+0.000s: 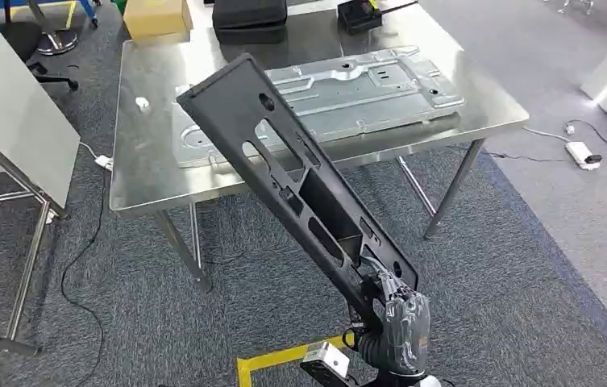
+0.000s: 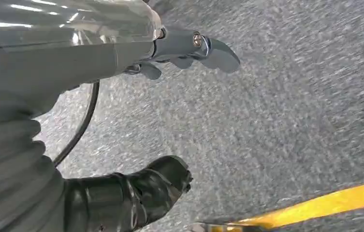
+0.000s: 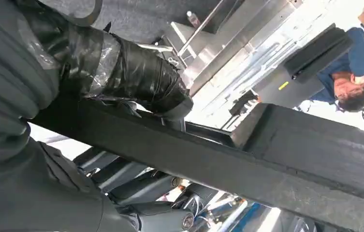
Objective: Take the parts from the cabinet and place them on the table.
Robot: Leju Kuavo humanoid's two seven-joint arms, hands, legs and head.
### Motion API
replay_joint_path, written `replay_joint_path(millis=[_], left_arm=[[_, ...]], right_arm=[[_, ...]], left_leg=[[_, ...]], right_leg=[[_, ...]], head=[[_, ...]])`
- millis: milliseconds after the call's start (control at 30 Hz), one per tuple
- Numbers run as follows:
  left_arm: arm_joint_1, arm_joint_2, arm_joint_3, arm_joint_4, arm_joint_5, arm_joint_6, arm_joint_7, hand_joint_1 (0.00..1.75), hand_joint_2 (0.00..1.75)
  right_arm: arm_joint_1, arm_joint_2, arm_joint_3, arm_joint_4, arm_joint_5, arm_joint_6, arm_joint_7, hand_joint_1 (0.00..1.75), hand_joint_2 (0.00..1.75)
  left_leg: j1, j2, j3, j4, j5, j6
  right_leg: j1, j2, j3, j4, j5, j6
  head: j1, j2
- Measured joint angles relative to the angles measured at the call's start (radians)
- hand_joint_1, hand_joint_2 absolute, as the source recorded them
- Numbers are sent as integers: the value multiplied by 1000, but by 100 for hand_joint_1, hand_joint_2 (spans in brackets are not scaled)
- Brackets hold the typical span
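Part, 1 long black panel, is clamped at its near end by the right hand, fingers wrapped around its edge; its far end hangs above the table. Left hand hangs empty, fingers apart. Risk: end-gripped leverage may twist it loose, striking the 1 metal plate.

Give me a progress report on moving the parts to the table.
Done: one silver metal panel already lies flat on the steel table. In hand: the right hand grips the lower end of a long black part, held tilted above the floor, its far end over the table's near edge. Left: setting it down. The left hand holds nothing.
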Motion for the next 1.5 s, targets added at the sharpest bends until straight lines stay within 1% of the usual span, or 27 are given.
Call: replay_joint_path(millis=[33, 133, 200, 233, 333, 367, 433, 500, 533, 633, 700, 733, 800, 867, 900, 933, 1000, 1033, 1067, 1167, 1200, 1233, 1333, 1367, 1400, 1433, 1500], left_arm=[[0, 2, 2, 0, 0, 0, 0, 0, 175], [-3, 2, 4, 0, 0, 0, 0, 0, 175], [0, 0, 5, 0, 0, 0, 0, 0, 175], [0, 0, 5, 0, 0, -1, 0, 0, 175], [-3, 0, 5, 0, 0, -3, -1, 0, 175], [-2, 0, 5, 0, -1, -5, -1, 0, 175], [1, 0, 5, 0, -2, -6, 0, 0, 175], [0, -2, 5, 0, -3, -6, -1, 0, 175], [-1, -2, 6, 0, -3, -7, -1, 0, 175], [-3, -2, 6, 0, -3, -7, -1, 0, 175], [-5, -2, 6, 0, -3, -8, -1, 0, 175], [-5, -2, 6, 0, -3, -8, -2, 0, 175], [-5, -2, 6, 0, -3, -8, -2, 0, 175], [-2, -2, 6, 0, -6, -9, -2, 0, 175], [-1, -2, 6, 0, -6, -9, -2, 0, 175], [0, -2, 6, 0, -8, -9, -2, 0, 175], [0, 0, 6, 0, -10, -9, -2, 0, 175], [1, 1, 6, 0, -10, -9, -2, 0, 175], [0, 2, 7, 0, -11, -9, -2, 0, 175], [-2, 2, 7, 0, -15, -9, -2, 0, 175], [-1, 0, 6, 0, -17, -9, -2, 0, 175], [0, 0, 7, 0, -18, -9, -2, 0, 175], [-2, 0, 7, 0, -21, -9, -2, 0, 175], [-2, 0, 7, 0, -21, -9, -2, 0, 175], [-2, 0, 8, 0, -21, -10, -2, 0, 175], [0, 0, 8, 0, -22, -11, -2, 0, 175], [1, -2, 8, 0, -24, -12, -2, 0, 175]], right_arm=[[-1, 0, 0, 0, 0, 0, 0, 175, 175], [-1, 0, 0, 0, 0, 0, 0, 175, 175], [-1, 0, 0, -3, 0, 0, 1, 175, 175], [-3, 0, 0, -3, 0, -1, 0, 175, 175], [-2, 0, 0, -3, 0, 0, 0, 175, 175], [-2, -1, 0, -3, 0, -1, 0, 175, 175], [-2, -1, 0, -3, 0, 0, 0, 175, 175], [-2, -1, 0, -3, 0, 0, 0, 175, 175], [-3, -1, 0, -2, 0, 0, 0, 175, 175], [-2, -1, -2, -3, 0, 0, 2, 175, 175], [-2, 1, -2, -3, 0, 0, 1, 175, 175], [-4, 1, -2, -3, 0, -1, 2, 175, 175], [-5, 1, -2, -4, 0, -1, 1, 175, 175], [-4, 1, -2, -4, 0, 0, 1, 175, 175], [-4, 1, -2, -4, 0, 0, 1, 175, 175], [-5, 1, -2, -4, 0, 0, 1, 175, 175], [-5, 1, -2, -4, 0, 0, 1, 175, 175], [-5, 1, -2, -4, 0, 0, 1, 175, 175], [-7, 1, -2, -4, 0, 0, 1, 175, 175], [-8, 1, -2, -5, 0, -1, -5, 175, 175], [-9, 1, -2, -6, 0, -1, -5, 175, 175], [-10, 1, -2, -6, 0, -1, -6, 175, 175], [-13, 1, -2, -6, 1, -1, -11, 175, 175], [-13, 1, -2, -6, 3, -1, -13, 175, 175], [-13, 1, -2, -6, 5, -1, -14, 175, 175], [-14, 1, -2, -6, 6, -1, -15, 175, 175], [-15, 1, -3, -6, 10, -1, -19, 175, 175]], left_leg=[[-8, -1, 14, -17, -15, 3], [-12, -2, 11, -23, -19, 15], [1, 1, 27, -44, -13, 27], [2, 2, 32, -46, -14, 35], [2, 3, 36, -46, -22, 42], [2, 2, 40, -45, -25, 40], [4, 1, 53, -44, -35, 35], [6, -1, 68, -41, -50, 24], [1, -1, 67, -38, -56, 15], [1, 0, 69, -43, -58, -1], [6, 1, 78, -40, -72, -13], [3, 0, 64, -2, -92, -13], [3, 0, -20, 157, -164, -15], [3, 0, -95, 278, -189, -15], [3, 0, -102, 272, -166, -13], [3, 0, -86, 220, -119, -9], [0, -1, -15, 41, -7, 3], [-4, -1, 6, 2, -9, 14], [-10, -1, 15, -24, -14, 16], [-15, -4, 10, -26, -18, 23], [0, -3, 22, -40, -13, 30], [-2, -1, 30, -46, -14, 33], [-1, 0, 35, -45, -22, 45], [-1, -1, 38, -44, -26, 45], [-1, -1, 43, -44, -30, 43], [0, -2, 51, -43, -35, 40], [1, -4, 70, -41, -49, 32]], right_leg=[[8, 0, -1, 7, -5, 7], [2, -1, -4, 1, -3, 20], [3, -3, -1, 16, -16, 34], [2, -5, -21, 56, -40, 40], [-9, -5, -150, 288, -132, 55], [-12, -6, -177, 320, -126, 58], [-18, -7, -151, 236, -44, 61], [-20, -12, -71, 53, 58, 58], [-14, -13, -58, 28, 37, 54], [-6, -8, -59, 20, 31, 37], [-16, -7, -44, 4, 33, 20], [-15, -8, -37, 1, 29, 12], [-11, -12, -31, 1, 23, 0], [-4, -10, -26, 2, 16, -5], [-2, -8, -20, 3, 12, -6], [-1, -4, -13, 3, 7, -5], [1, -1, 6, 3, -5, 0], [0, -1, 5, 3, -10, 4], [7, -1, 2, 9, -13, 11], [1, -3, 3, 1, -13, 25], [4, -4, 3, 5, -21, 32], [2, -7, -2, 30, -32, 39], [-6, -6, -120, 246, -125, 50], [-9, -6, -161, 306, -134, 54], [-12, -7, -175, 311, -114, 56], [-14, -7, -163, 271, -73, 57], [-18, -10, -90, 97, 37, 53]], head=[[-1, 0], [0, 0], [0, 0], [3, 0], [3, 0], [2, 0], [2, 0], [3, 0], [3, 0], [1, 0], [1, 0], [-1, 0], [-4, 0], [-4, 0], [-4, 0], [-4, 0], [-4, 0], [-2, 0], [-3, 0], [-2, 0], [-4, 0], [-1, 0], [1, 0], [2, 0], [1, 0], [2, 0], [2, 0]])
